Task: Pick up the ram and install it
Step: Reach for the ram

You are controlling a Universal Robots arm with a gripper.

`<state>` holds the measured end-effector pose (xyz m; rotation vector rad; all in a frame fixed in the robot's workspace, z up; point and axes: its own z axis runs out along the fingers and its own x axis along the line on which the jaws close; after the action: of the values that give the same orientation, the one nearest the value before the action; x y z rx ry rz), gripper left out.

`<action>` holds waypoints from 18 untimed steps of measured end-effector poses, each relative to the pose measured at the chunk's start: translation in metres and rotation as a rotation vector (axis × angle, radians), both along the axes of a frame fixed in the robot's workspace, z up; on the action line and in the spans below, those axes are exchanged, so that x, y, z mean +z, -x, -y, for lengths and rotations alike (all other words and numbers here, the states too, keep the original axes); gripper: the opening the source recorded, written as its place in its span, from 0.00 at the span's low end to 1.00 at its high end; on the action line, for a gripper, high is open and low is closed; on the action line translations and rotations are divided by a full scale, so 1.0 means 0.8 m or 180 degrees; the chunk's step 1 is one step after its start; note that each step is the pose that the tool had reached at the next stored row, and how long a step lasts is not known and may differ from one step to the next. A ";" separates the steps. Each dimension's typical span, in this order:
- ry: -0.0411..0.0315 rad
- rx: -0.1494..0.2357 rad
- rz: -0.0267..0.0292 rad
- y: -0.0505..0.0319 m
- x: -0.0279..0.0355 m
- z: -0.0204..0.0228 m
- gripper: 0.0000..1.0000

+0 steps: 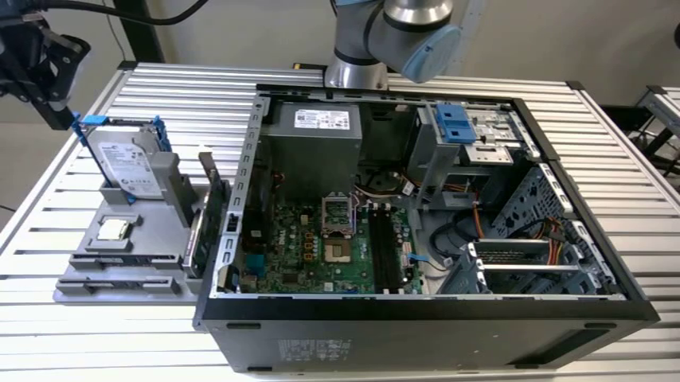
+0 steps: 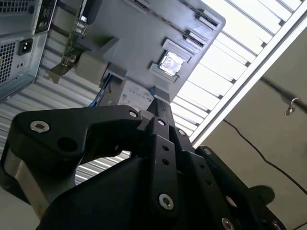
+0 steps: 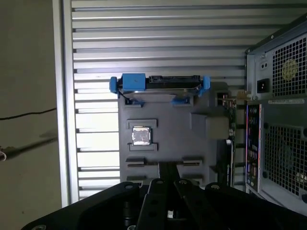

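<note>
1. Computer case: black sheet metal, lying open across the centre and right of the exterior view. A pale printed label is on its near wall; the text is not legible.
2. Motherboard: green, densely populated, flat on the case floor. Its long black memory slots stand parallel, with no green stick seated in them.
3. Table: ribbed aluminium slats, matte silver.
4. Tray: moulded grey plastic at centre left, just beside the case. A square metallic processor chip lies in a pocket.
5. The ram: appears as thin, narrow strips standing on edge in the long holders across the tray's near end. Its chips cannot be made out.
6. Hard drive: silver, white-labelled, tilted upright in a blue frame at the tray's far end.
7. Power supply: grey box with a white label, at the far end of the case.
8. Gripper: black jointed links. In the first wrist view the jaws look pressed together with nothing between them, above the tray. In the exterior view it hangs in the upper left of the frame, over the hard drive.
9. Arm: silver with a blue cap, top centre.
</note>
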<state>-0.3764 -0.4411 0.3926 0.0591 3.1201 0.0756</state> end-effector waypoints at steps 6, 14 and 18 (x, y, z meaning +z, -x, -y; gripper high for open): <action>0.0000 0.0000 0.0000 0.000 0.0000 0.0089 0.00; 0.0000 0.0000 0.0000 0.000 0.0000 0.0247 0.00; 0.0000 0.0000 0.0000 0.000 0.0000 0.0342 0.00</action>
<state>-0.3764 -0.4684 0.3926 0.0590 3.1203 0.0754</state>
